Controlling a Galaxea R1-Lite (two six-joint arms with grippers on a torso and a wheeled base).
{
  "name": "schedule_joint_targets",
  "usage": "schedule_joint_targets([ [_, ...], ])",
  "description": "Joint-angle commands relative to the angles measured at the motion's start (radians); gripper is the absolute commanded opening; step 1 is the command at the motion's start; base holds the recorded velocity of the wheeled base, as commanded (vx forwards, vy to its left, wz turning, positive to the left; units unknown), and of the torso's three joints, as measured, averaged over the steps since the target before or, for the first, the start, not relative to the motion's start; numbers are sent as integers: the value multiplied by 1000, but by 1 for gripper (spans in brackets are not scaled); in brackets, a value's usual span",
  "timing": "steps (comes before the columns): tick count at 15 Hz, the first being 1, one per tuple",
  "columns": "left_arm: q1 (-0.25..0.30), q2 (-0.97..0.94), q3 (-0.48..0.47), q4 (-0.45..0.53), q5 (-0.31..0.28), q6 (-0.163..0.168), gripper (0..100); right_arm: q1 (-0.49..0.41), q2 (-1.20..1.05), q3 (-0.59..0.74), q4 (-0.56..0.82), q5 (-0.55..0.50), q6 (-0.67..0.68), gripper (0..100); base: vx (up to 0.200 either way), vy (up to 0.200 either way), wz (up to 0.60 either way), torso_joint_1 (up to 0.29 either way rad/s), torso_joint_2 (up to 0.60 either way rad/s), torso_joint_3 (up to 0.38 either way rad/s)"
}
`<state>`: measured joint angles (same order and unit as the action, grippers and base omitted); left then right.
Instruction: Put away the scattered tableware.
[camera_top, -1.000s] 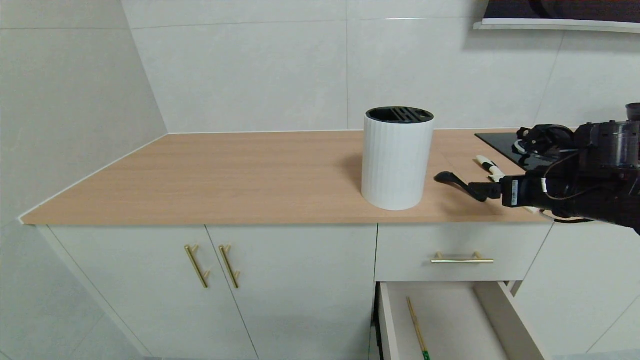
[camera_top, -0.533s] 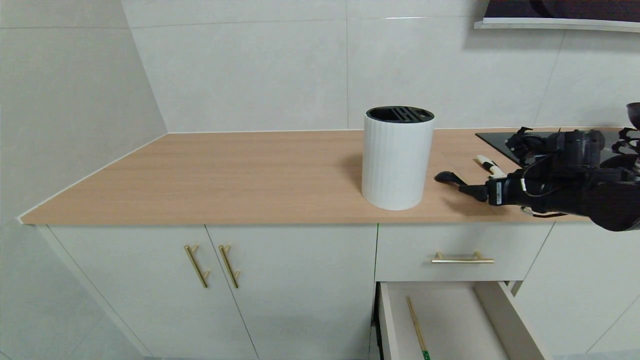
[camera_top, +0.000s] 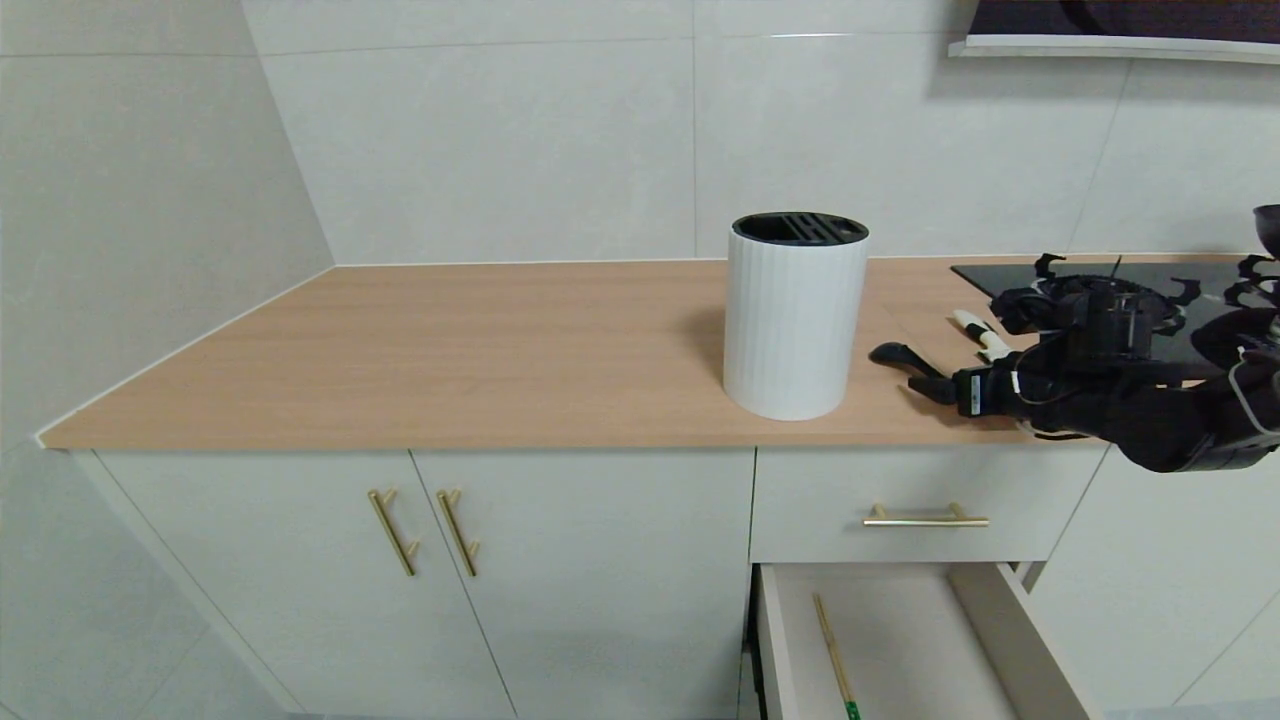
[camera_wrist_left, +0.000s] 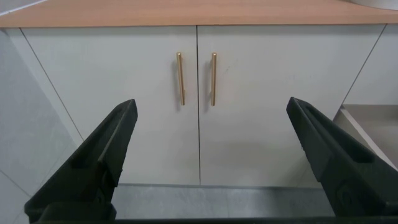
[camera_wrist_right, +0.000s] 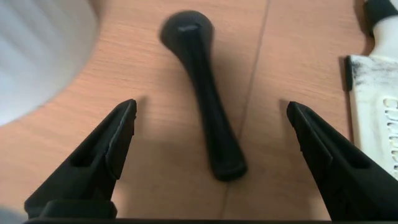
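Right wrist view has the black handle lying flat on the wooden worktop. It sits in the gap between the two fingers of the right hand. The fingers are spread wide, one on each side, and neither touches the handle. Its rounded, thicker end points away from the hand, and its narrow end lies closest to the wrist.

In the head view the handle rests on the worktop just to the right of the white ribbed holder. The right hand is low over the worktop at the handle's right end. The holder stands upright, with a black slotted insert in its top. The wrist view shows its curved wall near one finger.

A white utensil lies on the worktop beyond the handle, near the corner of the black hob. Its flat white part is just past the other finger.

Below the worktop, under a shut drawer with a gold pull, a lower drawer is pulled open. A chopstick lies inside it.

The left hand has its fingers wide apart and holds nothing. It faces the cupboard doors, which have two gold handles.
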<state>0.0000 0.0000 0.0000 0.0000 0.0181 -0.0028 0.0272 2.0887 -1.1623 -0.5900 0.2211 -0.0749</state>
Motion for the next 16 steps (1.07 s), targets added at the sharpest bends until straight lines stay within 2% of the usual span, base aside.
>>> schedule_joint_targets([
  [1, 0, 2, 0, 0, 0, 0, 100, 0, 7, -3, -1, -2, 0, 100, 0, 0, 0, 0, 0, 0],
  [8, 0, 2, 0, 0, -1, 0, 100, 2, 4, 1, -1, -6, -2, 100, 0, 0, 0, 0, 0, 0],
  [9, 0, 2, 0, 0, 0, 0, 100, 2, 4, 1, -1, -6, -2, 0, 0, 0, 0, 0, 0, 0],
  [16, 0, 2, 0, 0, -1, 0, 100, 2, 1, 0, 1, -6, -2, 0, 0, 0, 0, 0, 0, 0],
])
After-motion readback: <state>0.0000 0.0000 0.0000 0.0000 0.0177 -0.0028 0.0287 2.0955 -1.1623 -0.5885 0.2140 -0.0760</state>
